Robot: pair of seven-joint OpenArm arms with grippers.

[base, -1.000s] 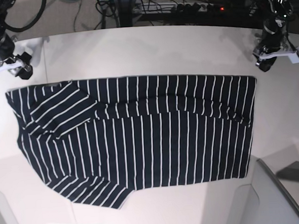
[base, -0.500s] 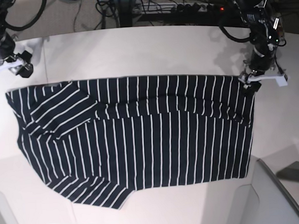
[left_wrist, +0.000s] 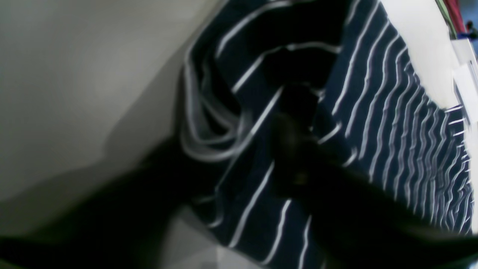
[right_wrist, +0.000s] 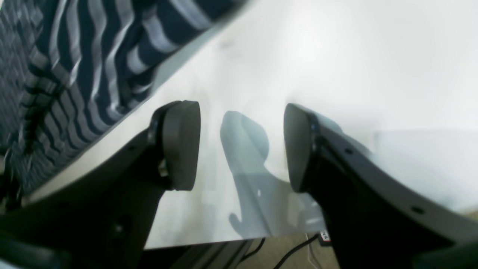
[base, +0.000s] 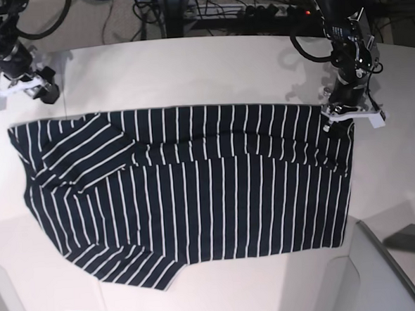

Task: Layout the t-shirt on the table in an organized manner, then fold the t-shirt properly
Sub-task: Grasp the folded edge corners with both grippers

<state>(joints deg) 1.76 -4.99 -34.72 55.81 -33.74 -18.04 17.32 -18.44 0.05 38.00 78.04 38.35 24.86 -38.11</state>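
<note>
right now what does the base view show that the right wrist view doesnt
Only the base view: the whole t-shirt spread flat, and the left tool down on its far corner, too hidden to tell whether it grips. Only the right wrist view: the right tool close up, pads apart with nothing between them, above bare table. Both: the striped shirt edge, the white table, and the right tool off the fabric.
</note>
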